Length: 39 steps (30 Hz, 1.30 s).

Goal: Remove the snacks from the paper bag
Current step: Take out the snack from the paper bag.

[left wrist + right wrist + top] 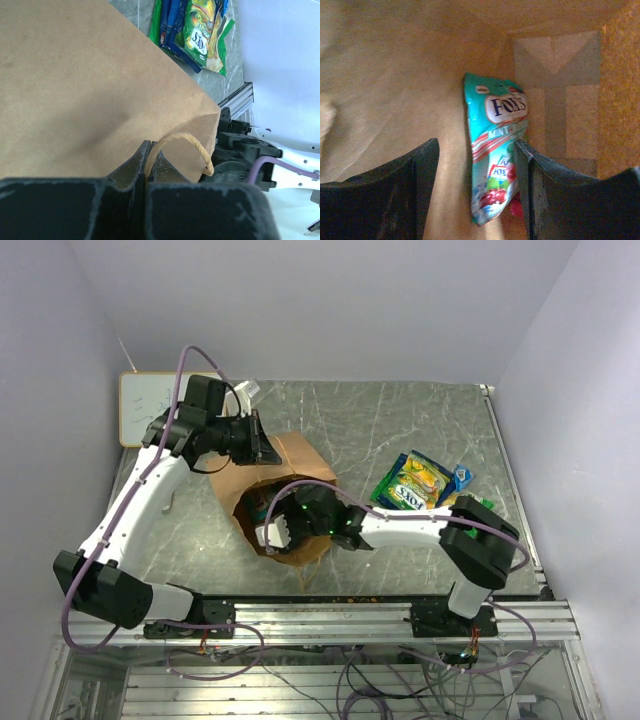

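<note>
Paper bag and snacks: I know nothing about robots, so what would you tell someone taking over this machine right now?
Left gripper: shut on the twisted handle of the paper bag, holding the bag.
Right gripper: open, inside the bag, one finger on each side of a teal packet, not clamped.
Done: several packets lie on the table, to the right of the bag.
Left: close on the teal packet and lift it out. Whether more snacks are in the bag cannot be told.
</note>
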Available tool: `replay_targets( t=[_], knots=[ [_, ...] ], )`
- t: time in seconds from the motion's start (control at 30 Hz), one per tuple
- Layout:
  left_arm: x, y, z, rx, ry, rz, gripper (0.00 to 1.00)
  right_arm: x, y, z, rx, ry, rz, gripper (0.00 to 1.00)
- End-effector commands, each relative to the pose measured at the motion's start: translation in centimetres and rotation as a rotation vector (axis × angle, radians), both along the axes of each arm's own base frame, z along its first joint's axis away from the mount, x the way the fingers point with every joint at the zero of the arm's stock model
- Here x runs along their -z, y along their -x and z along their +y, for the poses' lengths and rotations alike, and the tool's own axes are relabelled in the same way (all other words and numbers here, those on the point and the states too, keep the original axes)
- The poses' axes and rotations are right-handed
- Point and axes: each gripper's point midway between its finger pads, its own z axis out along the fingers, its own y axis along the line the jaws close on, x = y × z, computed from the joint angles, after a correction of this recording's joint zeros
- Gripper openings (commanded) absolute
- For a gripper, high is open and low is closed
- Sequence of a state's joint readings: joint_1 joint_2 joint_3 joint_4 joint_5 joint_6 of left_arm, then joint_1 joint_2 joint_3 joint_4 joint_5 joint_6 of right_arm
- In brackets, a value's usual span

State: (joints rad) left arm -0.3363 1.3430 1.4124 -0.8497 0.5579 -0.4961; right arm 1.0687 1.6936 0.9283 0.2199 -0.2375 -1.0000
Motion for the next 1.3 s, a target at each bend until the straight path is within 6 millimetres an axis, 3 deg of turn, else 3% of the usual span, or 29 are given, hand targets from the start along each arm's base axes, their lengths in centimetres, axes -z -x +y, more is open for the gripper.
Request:
replay_targets(
  t=[0.0, 0.3, 0.5, 0.67, 0.73, 0.83, 1.0, 1.17, 1.27],
  knots=[
    [-1.4, -0.4, 0.3, 0.022, -0.019, -0.059, 0.07, -1.2, -3.0, 2.0, 0.050, -0.012, -0.138, 0.61],
    [-1.4, 0.0, 0.1, 0.035, -0.007, -0.042, 0.07, 2.2, -4.9, 2.3, 0.063, 0.126, -0.198, 0.60],
    [-2.1, -0.1, -0.1, 0.044, 0.000, -0.048, 0.07, 3.7, -5.7, 2.4, 0.111, 0.124, -0.194, 0.60],
    [-2.6, 0.3, -0.1, 0.049, 0.013, -0.058, 0.07, 3.8, -7.6, 3.3, 0.192, 0.092, -0.215, 0.60],
    [-2.6, 0.5, 0.0, 0.050, 0.007, -0.058, 0.07, 5.3, -8.2, 3.5, 0.203, 0.124, -0.223, 0.57],
    [-2.9, 0.7, 0.2, 0.053, 0.003, -0.069, 0.07, 5.8, -9.0, 3.9, 0.208, 0.141, -0.227, 0.49],
    [-3.3, 0.7, 0.5, 0.046, -0.016, -0.094, 0.07, 4.8, -9.4, 4.6, 0.209, 0.120, -0.216, 0.19],
    [-3.4, 0.5, 0.8, 0.021, -0.029, -0.107, 0.07, 2.9, -8.7, 4.3, 0.209, 0.092, -0.184, 0.02],
    [-3.4, 0.5, 1.1, 0.008, -0.041, -0.107, 0.07, 1.4, -8.3, 3.8, 0.231, 0.058, -0.160, 0.00]
  ],
)
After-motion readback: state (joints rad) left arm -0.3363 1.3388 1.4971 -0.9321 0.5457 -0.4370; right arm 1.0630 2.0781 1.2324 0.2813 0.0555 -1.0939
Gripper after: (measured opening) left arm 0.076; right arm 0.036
